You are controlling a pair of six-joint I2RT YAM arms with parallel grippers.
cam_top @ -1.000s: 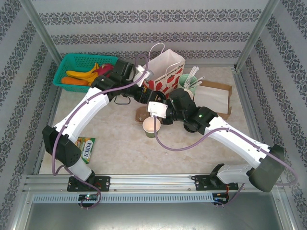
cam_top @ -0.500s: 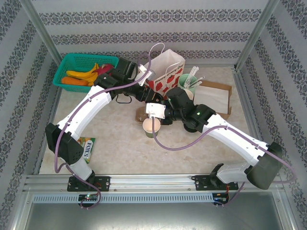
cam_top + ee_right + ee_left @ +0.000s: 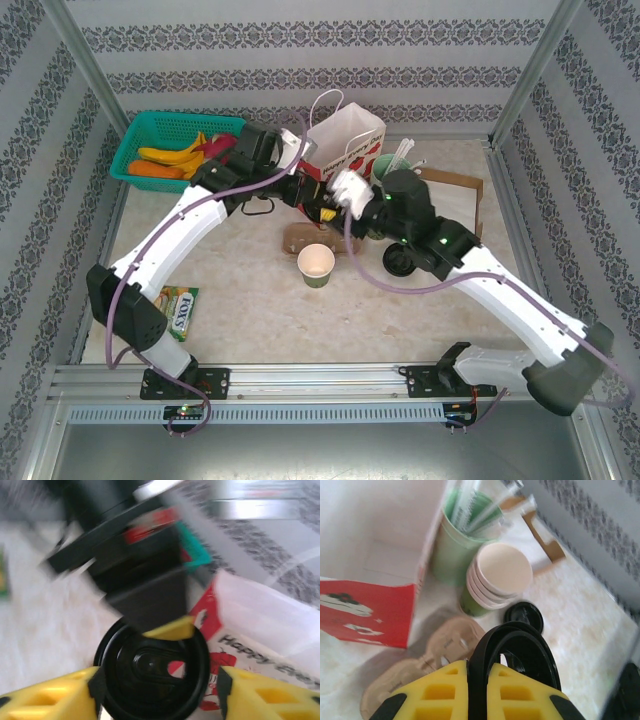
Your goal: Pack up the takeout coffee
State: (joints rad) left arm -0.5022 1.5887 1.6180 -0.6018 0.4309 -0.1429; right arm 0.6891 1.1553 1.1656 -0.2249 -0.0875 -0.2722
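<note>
Takeout coffee cup [image 3: 316, 265] stands lidless; left tool [image 3: 477, 672] pinches its black lid [image 3: 535, 652] (right tool [image 3: 157, 692] gapes), so next comes capping squarely.

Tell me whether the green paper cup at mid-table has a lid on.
No, the green paper cup stands open, cream inside showing.

Left arm [image 3: 180, 225] and right arm [image 3: 500, 285]: white link shells, black joint housings, black base plates [image 3: 185, 382], purple cable [image 3: 395, 291] looped along each, green light [image 3: 432, 241] on right forearm, yellow cut-out fingers on left claw [image 3: 478, 672] and right claw [image 3: 157, 680].
</note>
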